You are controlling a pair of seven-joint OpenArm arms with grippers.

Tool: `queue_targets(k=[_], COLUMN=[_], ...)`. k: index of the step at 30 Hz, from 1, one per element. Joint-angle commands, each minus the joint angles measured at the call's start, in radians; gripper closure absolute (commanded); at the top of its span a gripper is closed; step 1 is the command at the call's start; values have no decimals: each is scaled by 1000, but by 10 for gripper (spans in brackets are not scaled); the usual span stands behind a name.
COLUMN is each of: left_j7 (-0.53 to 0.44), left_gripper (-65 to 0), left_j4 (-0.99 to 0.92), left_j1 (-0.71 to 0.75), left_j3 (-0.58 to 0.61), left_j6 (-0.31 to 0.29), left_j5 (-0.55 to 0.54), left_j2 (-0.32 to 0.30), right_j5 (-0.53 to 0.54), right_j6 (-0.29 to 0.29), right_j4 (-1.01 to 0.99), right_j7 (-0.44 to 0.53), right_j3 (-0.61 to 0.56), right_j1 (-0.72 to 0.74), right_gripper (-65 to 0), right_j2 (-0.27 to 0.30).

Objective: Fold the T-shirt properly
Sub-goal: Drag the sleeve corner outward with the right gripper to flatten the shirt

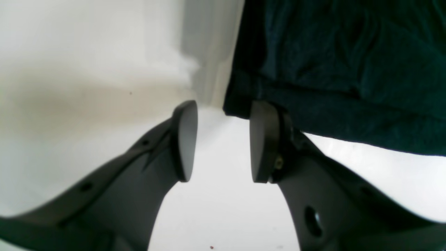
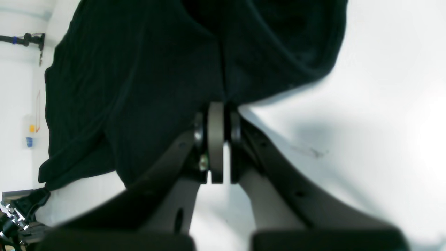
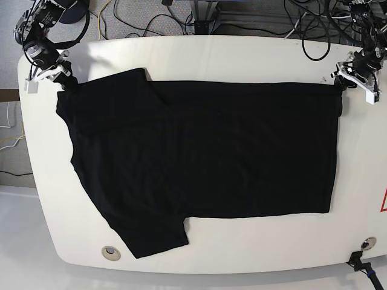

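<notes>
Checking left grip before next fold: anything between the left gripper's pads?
No. Left gripper stands open on bare white table; the T-shirt corner sits beside one pad. Left wrist view.

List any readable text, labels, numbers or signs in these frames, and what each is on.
No readable text in any view.
T-shirt: plain black, no print showing.
Red mark at the table edge in the base view: cut off, unreadable.
Wall stickers in the right wrist view: too blurred to read.

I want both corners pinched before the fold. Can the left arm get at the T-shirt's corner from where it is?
Probably yes: the open left gripper sits right at the T-shirt corner, with only bare table around it.
</notes>
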Motion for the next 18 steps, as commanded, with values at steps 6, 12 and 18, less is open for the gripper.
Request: queue_targets(k=[6, 12, 18], left_j7=[-28, -30, 6], left_gripper=[-227, -156, -230], left_j4=[15, 15, 20], left_j1=[-7, -5, 7], left_j3=[0, 5, 15], left_j6=[1, -2, -16], left_j5=[-12, -14, -7], left_j2=[-19, -21, -9], right_j5=[20, -52, -68], right_j6=[9, 9, 9], right_j4=[61, 88, 90], right_j7=[38, 75, 101], right_j3=[-5, -24, -76], right_j1=[38, 52, 51], right_gripper=[0, 0, 0], right_j2=[37, 102, 117])
